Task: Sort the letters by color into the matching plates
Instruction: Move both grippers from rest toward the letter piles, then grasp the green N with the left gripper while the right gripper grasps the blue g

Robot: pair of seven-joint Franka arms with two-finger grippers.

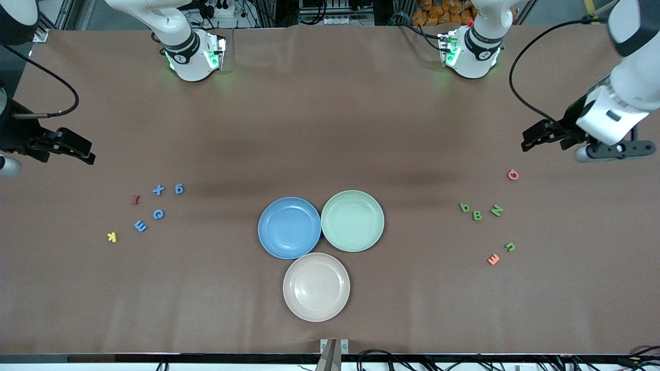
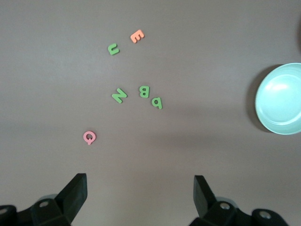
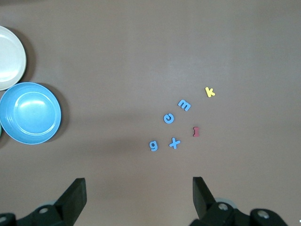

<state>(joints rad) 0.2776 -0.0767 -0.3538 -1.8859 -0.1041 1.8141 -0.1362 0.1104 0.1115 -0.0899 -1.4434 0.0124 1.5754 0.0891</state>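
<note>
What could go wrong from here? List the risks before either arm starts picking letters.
1. The green letters B and b lie almost touching; open fingers closing on one may nudge or catch the other.
2. The blue plate, green plate and beige plate sit rim to rim, so a drop near an edge could land in the wrong plate.
3. The left gripper and right gripper would both deliver to that cluster and might crowd each other.

Blue plate (image 1: 289, 228), pale green plate (image 1: 352, 220), beige plate (image 1: 316, 286), blue letters (image 1: 159, 214), green letters (image 1: 477, 215), brown table (image 1: 330, 129)
</note>
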